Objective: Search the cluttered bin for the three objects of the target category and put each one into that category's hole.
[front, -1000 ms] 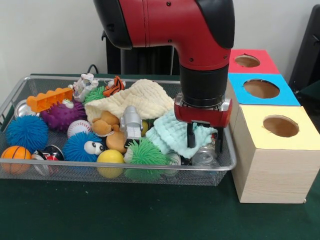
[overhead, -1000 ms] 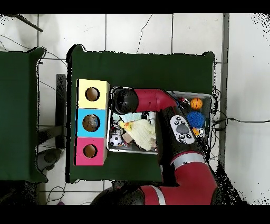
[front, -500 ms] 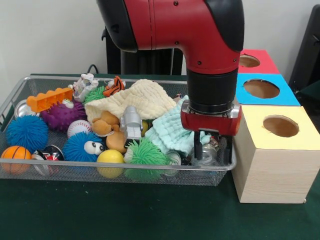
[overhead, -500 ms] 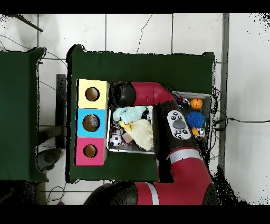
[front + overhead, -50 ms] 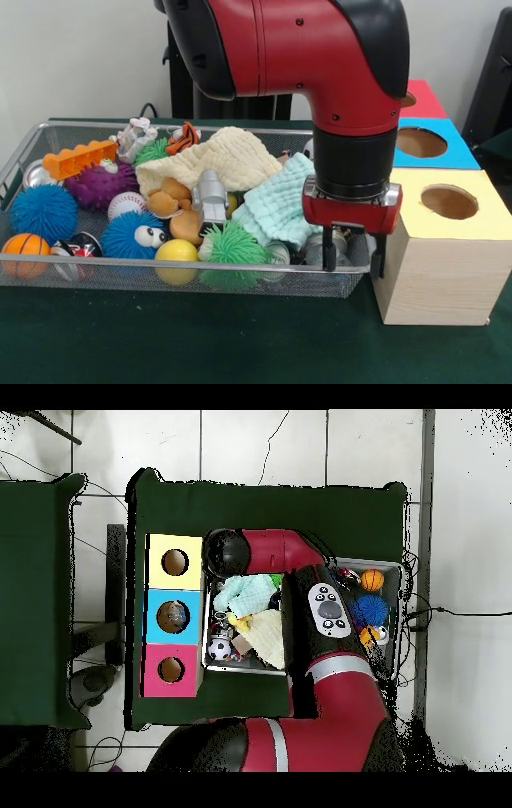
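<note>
The gripper (image 5: 352,260) is hanging at the bin's (image 5: 184,276) end nearest the yellow box (image 5: 436,248), fingers spread wide and holding nothing, w/ a silver can (image 5: 324,250) lying just behind them under the mint cloth (image 5: 280,204). Judging from this, no item is seen going into a hole yet, so prob. all three are still remaining, but something is lying in the blue hole. No brand or writing is readable anywhere.

Red arm (image 5: 300,584) stretches across the bin (image 5: 392,566), its black end beside the yellow box (image 5: 176,562); mint cloth (image 5: 245,594) just below it.
</note>
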Controlling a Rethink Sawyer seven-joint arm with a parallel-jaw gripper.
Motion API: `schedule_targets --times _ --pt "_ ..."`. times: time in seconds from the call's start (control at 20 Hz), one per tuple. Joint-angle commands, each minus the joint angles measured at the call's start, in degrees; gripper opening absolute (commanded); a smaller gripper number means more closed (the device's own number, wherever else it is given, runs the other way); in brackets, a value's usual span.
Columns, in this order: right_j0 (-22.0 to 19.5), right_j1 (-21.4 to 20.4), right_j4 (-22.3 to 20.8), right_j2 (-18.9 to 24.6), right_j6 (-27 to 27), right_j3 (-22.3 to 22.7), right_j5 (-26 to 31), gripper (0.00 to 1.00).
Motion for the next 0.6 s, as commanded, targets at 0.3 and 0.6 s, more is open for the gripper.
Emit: schedule_targets --times 0.3,0.6 --pt "-2.1 -0.2 -0.6 0.5 -1.4 4.3 2.9 1.0" --pt "-3.7 -3.2 -0.8 0.7 -1.7 9.7 1.4 1.0"
